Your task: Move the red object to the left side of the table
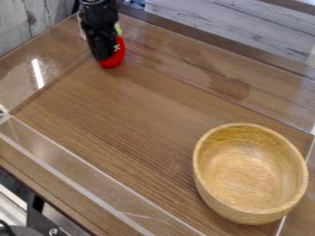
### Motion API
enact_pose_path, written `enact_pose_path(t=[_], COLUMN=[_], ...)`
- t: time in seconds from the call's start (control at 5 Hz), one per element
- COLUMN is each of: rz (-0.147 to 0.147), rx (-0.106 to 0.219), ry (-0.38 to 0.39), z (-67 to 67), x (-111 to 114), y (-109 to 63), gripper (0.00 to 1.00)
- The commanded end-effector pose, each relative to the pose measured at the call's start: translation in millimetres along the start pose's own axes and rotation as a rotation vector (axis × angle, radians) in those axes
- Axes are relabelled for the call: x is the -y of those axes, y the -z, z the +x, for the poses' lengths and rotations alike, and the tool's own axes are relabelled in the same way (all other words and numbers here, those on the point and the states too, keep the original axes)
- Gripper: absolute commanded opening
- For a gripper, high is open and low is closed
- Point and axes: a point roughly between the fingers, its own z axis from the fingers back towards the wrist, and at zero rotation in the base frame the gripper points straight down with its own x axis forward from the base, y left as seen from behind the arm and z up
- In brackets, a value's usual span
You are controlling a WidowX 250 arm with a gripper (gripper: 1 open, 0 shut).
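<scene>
the brown wood-grain desk [135, 111] with clear acrylic walls carries a large light wooden bowl [250, 172] at its near right corner and a small bright red ball-like object [112, 59] at the far left.

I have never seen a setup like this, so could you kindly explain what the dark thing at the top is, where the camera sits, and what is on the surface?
There is a single view, taken from a camera above and to one side, looking down at a brown wooden table bordered by clear plastic walls. The dark thing at the top left is the end of a robot arm; its grasping part, the tool, points straight down and is shut on the red object, a small ball-like item, which sits at or just above the tabletop. I cannot tell whether it touches the wood. At the bottom right, well apart from the arm, stands a large, empty, light wooden bowl.
</scene>
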Motion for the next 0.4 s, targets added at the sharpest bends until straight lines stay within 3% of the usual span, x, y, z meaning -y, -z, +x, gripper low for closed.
enact_pose_path(t=[0.0,0.2], rz=[0.032,0.004], rx=[0.061,0.065], ry=[-0.087,-0.153], z=[0.3,-0.9], x=[-8,-12], y=[-46.9,-58.8], gripper=[0.0,0.0])
